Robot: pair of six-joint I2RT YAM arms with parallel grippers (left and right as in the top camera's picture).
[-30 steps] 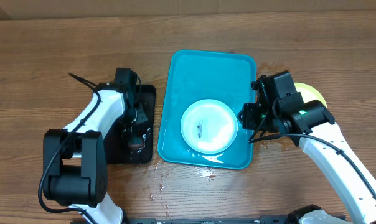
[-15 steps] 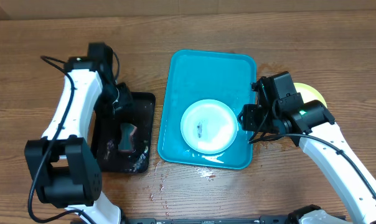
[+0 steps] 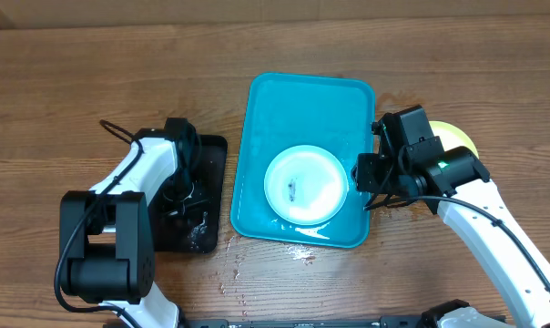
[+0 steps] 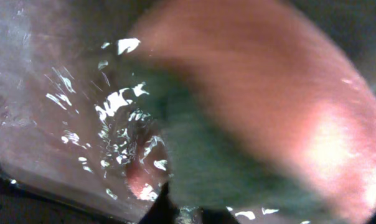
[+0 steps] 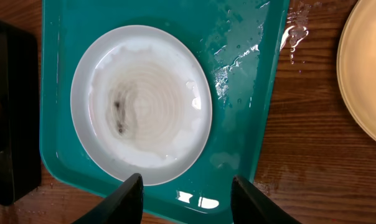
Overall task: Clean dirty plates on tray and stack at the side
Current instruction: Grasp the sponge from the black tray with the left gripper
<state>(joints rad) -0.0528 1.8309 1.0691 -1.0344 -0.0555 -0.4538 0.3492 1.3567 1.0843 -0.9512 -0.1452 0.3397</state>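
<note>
- The left fingers (image 3: 186,193) are pressed together, low over the black tray (image 3: 216,150) at the left of the counter (image 3: 75,82). The left wrist view is filled by a blurred, wet, pink-and-green sponge (image 4: 256,93). I cannot tell whether the fingers pinch it or only sit against it.
- The right fingers (image 5: 127,200) stand spread with nothing between them. They hover over the right part of the tray (image 3: 302,105), near its right edge and just beside the white plate.
- That white plate (image 5: 141,102) lies flat in the front half of the tray. It is wet, with a dark smear (image 5: 118,109) left of its centre, so it reads as not yet clean.
- A yellow-green plate (image 3: 457,137) lies on the counter just right of the tray, partly hidden by the right arm (image 3: 493,219) in the overhead view. The part that shows in the right wrist view looks free of smears. Whether it is one plate or two stacked, I cannot tell.
- Water beads on the bare floor of the tray, and small puddles (image 3: 302,253) sit on the counter by its front and right edges.
- Judged from this, the task is well along. At least one plate is already set aside, and the smeared one is the only plate left on the tray.
- What remains, as I read it, is to bring the sponge over, scrub off the smear, and lift that plate onto the one at the side.
</note>
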